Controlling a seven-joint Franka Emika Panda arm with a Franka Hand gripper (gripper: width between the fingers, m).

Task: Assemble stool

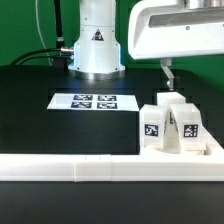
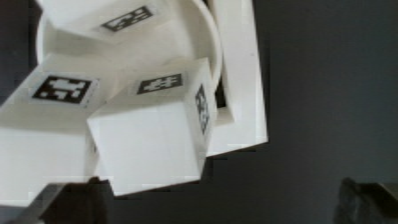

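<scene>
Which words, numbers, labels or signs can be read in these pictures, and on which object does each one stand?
No words or numbers can be read in either view.
Robot base: a black triangular warning sign; its symbol is too small to read.
Marker board: four black-and-white square tags, patterns only, no text.
Stool legs: black-and-white square tags, patterns only.
Wrist view: three such tags on the white parts, for example; no letters.

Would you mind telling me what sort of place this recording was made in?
Most likely a robotics lab test bench. A white robot arm base stands on a black table before a green backdrop, with the marker board lying flat and tagged white plastic stool legs beside a long white rail.
</scene>
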